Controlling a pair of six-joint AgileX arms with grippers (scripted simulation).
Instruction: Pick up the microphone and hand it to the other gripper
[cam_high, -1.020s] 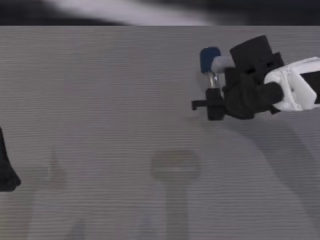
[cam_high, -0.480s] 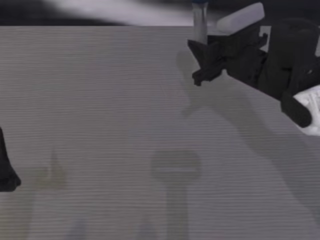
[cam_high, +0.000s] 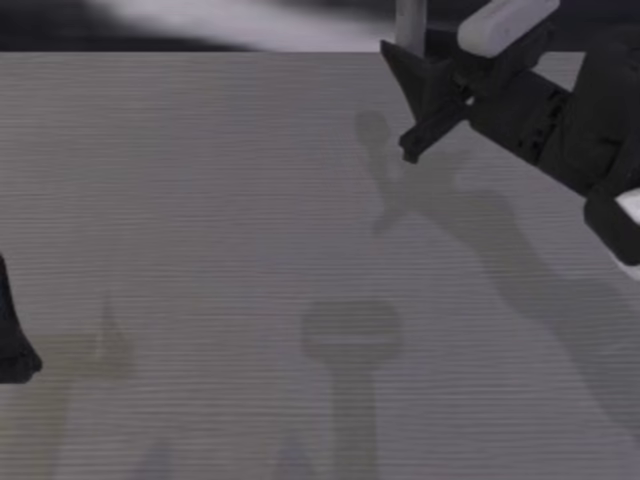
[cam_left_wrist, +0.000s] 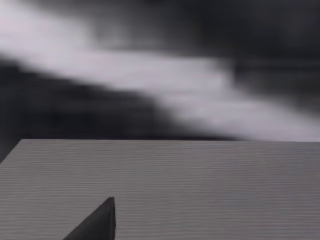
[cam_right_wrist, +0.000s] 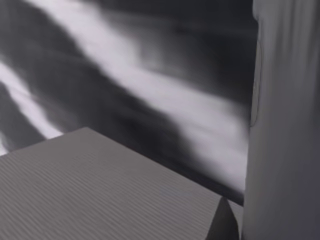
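At the far right corner of the table (cam_high: 200, 200), your right gripper (cam_high: 415, 95) is clamped on the microphone (cam_high: 410, 22), and only the silver-grey handle shows in the top view, rising out of the frame's upper edge; the blue head is cut off. In the right wrist view that handle fills the side of the picture as a tall grey column (cam_right_wrist: 285, 125), upright and very close to the lens, with one dark fingertip (cam_right_wrist: 220, 222) at its foot.

Your main risk, as I judge it, is the grip itself: the fingers appear to hold low on a smooth round handle with the heavier head above, so a quick swing toward the middle could let it tilt or slip through. If it drops here, it may fall off the far edge rather than onto the surface.

The second risk is the meeting. Your left gripper (cam_high: 15, 345) sits at the left edge, well apart from the right one, only partly in view; I cannot tell whether its fingers are apart or together. Its wrist view shows just one finger tip (cam_left_wrist: 97, 222) over bare tabletop. If it arrives closed, or aims where your right fingers already hold, the two will collide.

Nothing else stands on the surface between the arms; only their shadows lie there.
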